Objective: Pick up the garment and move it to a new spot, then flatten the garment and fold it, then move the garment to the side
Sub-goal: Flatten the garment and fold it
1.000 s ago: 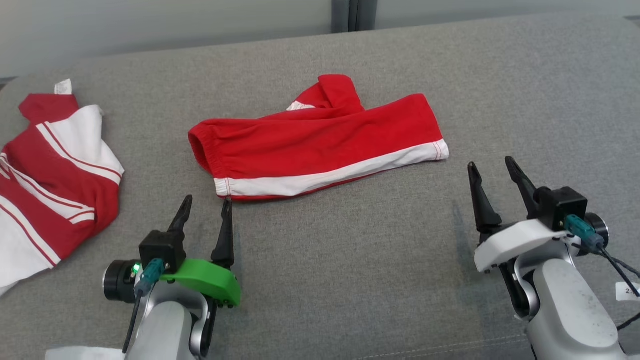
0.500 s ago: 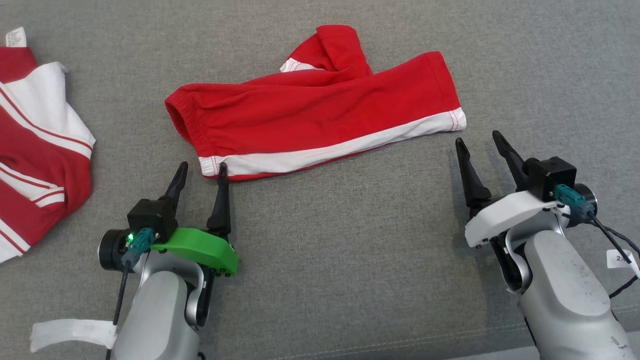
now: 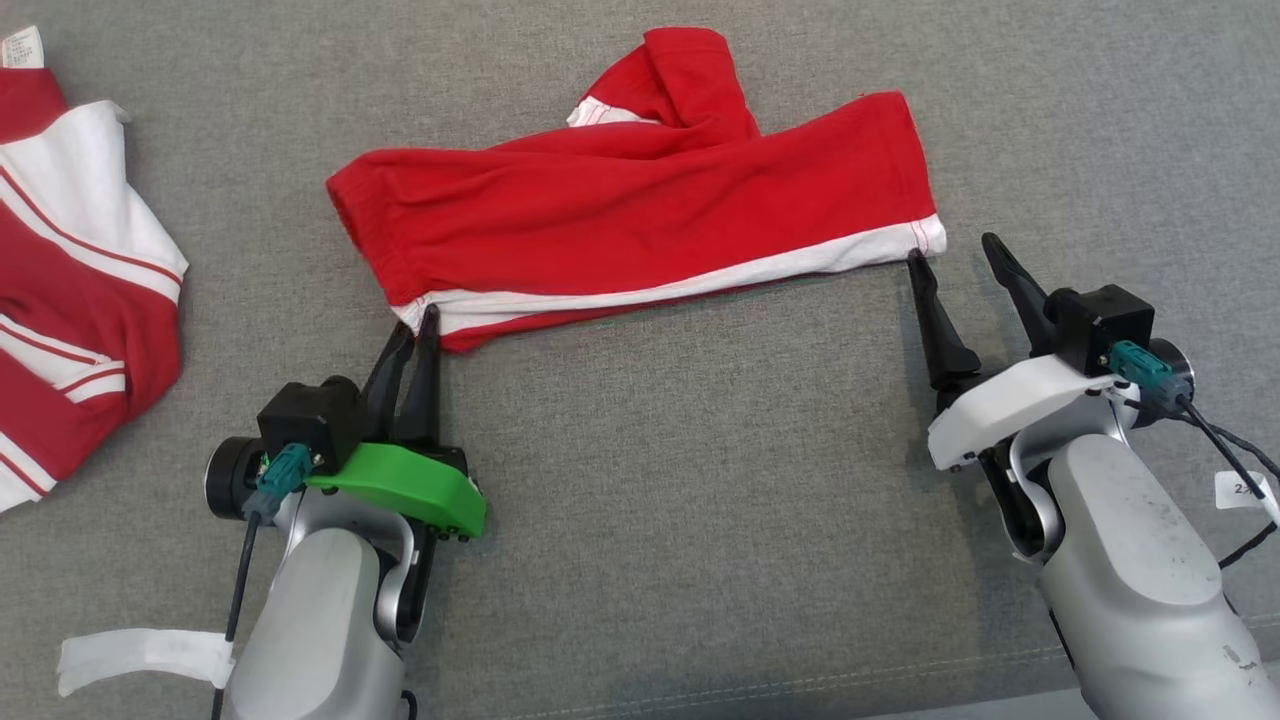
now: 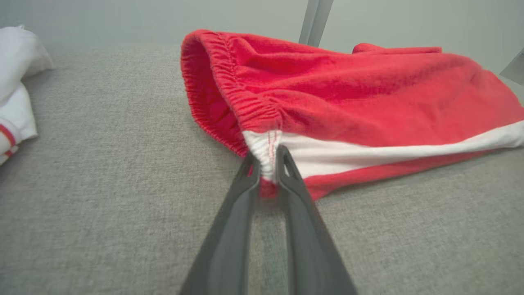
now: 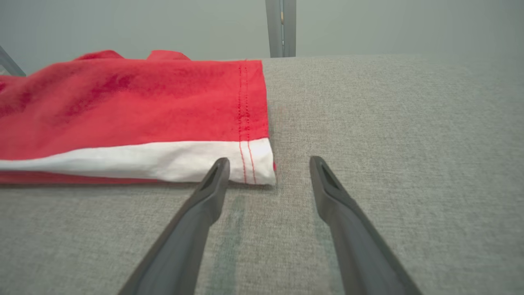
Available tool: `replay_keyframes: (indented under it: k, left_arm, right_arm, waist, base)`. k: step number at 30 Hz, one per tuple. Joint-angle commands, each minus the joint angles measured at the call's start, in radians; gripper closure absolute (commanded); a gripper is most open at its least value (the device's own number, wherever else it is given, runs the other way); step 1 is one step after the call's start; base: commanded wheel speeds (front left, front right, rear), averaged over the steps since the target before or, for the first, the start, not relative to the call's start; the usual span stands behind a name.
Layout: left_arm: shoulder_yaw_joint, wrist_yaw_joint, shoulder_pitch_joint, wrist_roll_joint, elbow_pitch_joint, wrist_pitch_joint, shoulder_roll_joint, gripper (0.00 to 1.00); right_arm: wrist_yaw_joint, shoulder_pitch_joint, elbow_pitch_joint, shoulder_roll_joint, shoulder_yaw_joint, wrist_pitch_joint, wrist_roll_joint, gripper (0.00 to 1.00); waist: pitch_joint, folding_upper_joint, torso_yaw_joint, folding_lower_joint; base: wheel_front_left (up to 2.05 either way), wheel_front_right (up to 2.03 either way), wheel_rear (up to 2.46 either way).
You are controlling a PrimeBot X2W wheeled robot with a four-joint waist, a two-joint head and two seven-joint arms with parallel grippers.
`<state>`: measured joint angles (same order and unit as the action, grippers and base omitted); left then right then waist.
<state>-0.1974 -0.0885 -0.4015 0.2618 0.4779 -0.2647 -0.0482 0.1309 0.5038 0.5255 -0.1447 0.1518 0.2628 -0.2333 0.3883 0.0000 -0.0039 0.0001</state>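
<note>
With the left gripper [image 3: 418,325] [image 4: 267,164] at 7 o'clock in the head view, pinching the white ruched waistband corner of the red knit shorts [image 3: 640,220] [image 4: 348,94] [image 5: 123,102], long dark fingers pressed almost together on the cloth. With the right gripper [image 3: 952,252] [image 5: 270,162] at 4 o'clock, fingers spread wide and held low at the opposite hem corner: one tip touching or just beside the white band, cannot tell which, the other over bare surface. Spread lengthwise toward 12 o'clock, soft and fleecy, red with a white side stripe, double red stitching at the hem, gathered elastic at the waist, one leg bunched up behind. At 9 o'clock, well apart, a crumpled red-and-white striped garment [image 3: 80,260]. Underneath everything, a grey coarse-woven upholstery surface [image 3: 700,480], lightly heathered. Beyond its far edge in the wrist views, a plain pale grey-green wall [image 5: 123,24] with a narrow upright grey post [image 5: 280,26].
</note>
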Motion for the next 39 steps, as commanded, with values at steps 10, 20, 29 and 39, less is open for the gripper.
replay_keyframes:
  k: [10, 20, 29, 39]
  left_arm:
    - [-0.011, 0.003, -0.02, -0.008, -0.012, 0.001, -0.004, 1.0]
    - [-0.01, 0.008, -0.023, -0.006, -0.009, 0.001, -0.004, 1.0]
    - [-0.009, 0.0, -0.03, -0.015, -0.005, 0.001, -0.004, 1.0]
    - [-0.011, 0.002, -0.022, -0.012, -0.006, 0.001, -0.004, 1.0]
  right_arm:
    - [0.0, 0.054, 0.046, -0.012, 0.053, 0.003, -0.012, 0.0]
    - [0.0, 0.015, 0.034, -0.022, 0.077, 0.003, -0.034, 0.0]
    - [0.0, 0.034, 0.055, -0.016, 0.091, 0.003, -0.046, 0.05]
    - [0.0, 0.036, 0.06, -0.023, 0.091, 0.003, -0.054, 0.97]
  waist:
    - [0.021, 0.0, 0.022, -0.0001]
    - [0.017, 0.0, 0.019, -0.0001]
    - [0.015, 0.0, 0.018, -0.0001]
    - [0.011, 0.0, 0.03, -0.0001]
  base:
    - [0.0, 0.0, 0.0]
    - [0.0, 0.0, 0.0]
    - [0.0, 0.0, 0.0]
    - [0.0, 0.0, 0.0]
